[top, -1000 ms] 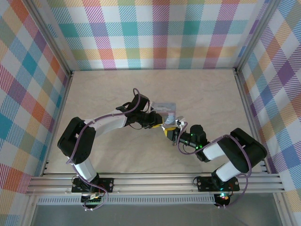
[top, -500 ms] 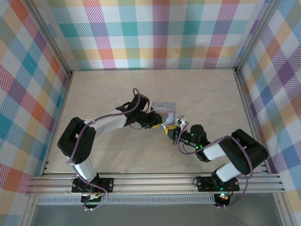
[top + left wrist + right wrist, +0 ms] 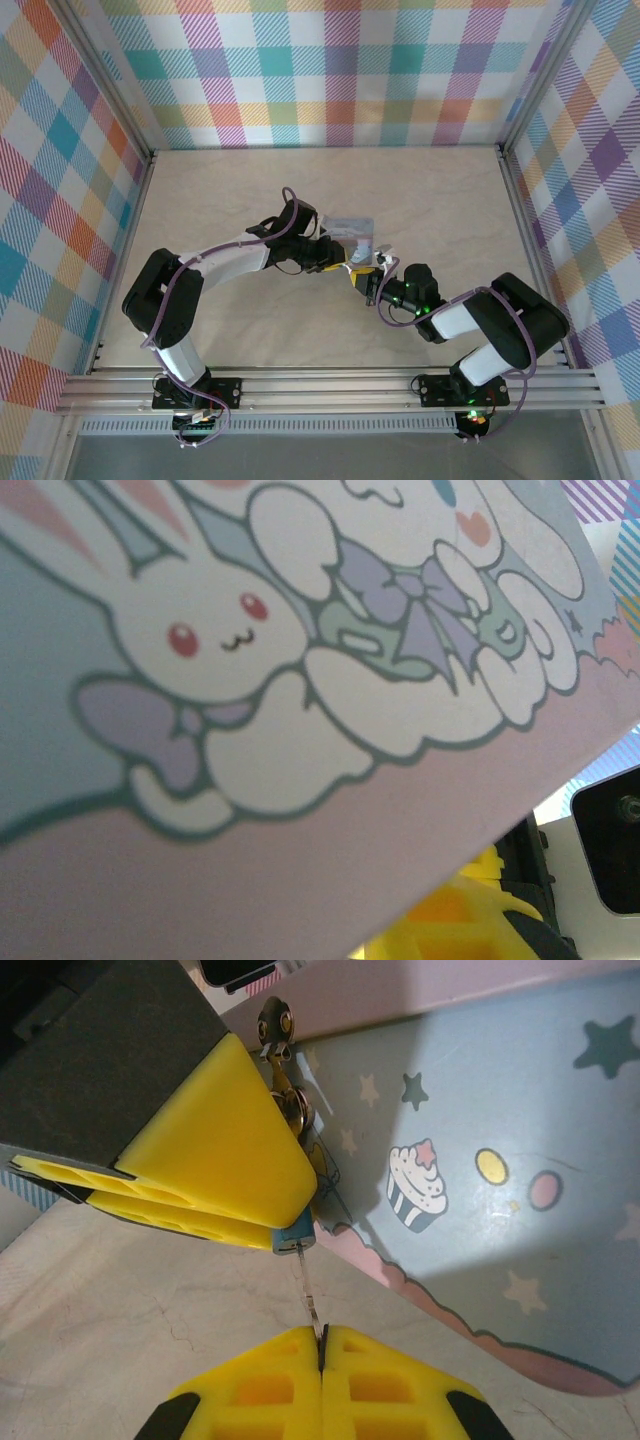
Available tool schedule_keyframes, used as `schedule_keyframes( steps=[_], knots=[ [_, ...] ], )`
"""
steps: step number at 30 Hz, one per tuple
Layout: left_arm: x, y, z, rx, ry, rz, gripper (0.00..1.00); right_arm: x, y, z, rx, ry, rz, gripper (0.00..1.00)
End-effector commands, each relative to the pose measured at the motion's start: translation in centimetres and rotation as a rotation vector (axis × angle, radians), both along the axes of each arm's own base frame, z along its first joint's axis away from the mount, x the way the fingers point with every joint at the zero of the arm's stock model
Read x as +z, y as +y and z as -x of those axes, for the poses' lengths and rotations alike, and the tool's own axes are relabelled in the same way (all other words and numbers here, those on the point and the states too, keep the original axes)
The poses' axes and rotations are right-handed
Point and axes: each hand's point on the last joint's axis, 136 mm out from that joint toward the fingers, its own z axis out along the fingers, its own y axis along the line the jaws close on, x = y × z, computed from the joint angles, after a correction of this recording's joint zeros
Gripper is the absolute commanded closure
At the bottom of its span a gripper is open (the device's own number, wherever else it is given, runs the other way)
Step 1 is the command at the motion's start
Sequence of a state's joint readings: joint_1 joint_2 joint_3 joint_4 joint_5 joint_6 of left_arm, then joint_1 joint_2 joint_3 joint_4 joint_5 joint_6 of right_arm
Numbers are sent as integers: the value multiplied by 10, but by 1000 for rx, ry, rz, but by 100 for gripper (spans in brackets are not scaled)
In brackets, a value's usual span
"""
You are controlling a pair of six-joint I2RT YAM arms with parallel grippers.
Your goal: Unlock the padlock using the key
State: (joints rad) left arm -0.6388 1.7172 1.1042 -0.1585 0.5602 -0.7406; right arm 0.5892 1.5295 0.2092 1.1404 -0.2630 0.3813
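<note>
Now my right gripper (image 3: 322,1345), pinching the key (image 3: 308,1300), holds its tip at the padlock (image 3: 293,1232) left of centre, clamped in my narrow left gripper (image 3: 283,1218) beside the tin (image 3: 480,1160); next I likely twist.

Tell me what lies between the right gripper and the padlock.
In the right wrist view, the thin key bridges that gap: the shut right gripper pinches one end, the other end meets the blue padlock. Bare table lies beneath.

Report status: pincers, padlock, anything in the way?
Right pincer shut on thin silvery key, tip at tiny blue padlock. Left pincer pressed beside padlock, grip unclear. Pale blue cartoon-printed tin box close behind.
</note>
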Motion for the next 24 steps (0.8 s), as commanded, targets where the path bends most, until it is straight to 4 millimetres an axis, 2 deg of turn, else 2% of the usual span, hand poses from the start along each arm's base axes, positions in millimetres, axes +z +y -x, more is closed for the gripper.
schedule_keyframes(
  steps=[1, 13, 24],
  knots=[
    [30, -5, -7, -15, -61, 60, 90, 12, 6, -6, 10, -37, -27, 99],
    [28, -5, -6, -14, -55, 61, 90, 19, 9, -11, 9, -54, -42, 99],
    [24, -8, -6, -9, -45, 71, 90, 31, 17, -24, 2, -95, -63, 100]
  ],
)
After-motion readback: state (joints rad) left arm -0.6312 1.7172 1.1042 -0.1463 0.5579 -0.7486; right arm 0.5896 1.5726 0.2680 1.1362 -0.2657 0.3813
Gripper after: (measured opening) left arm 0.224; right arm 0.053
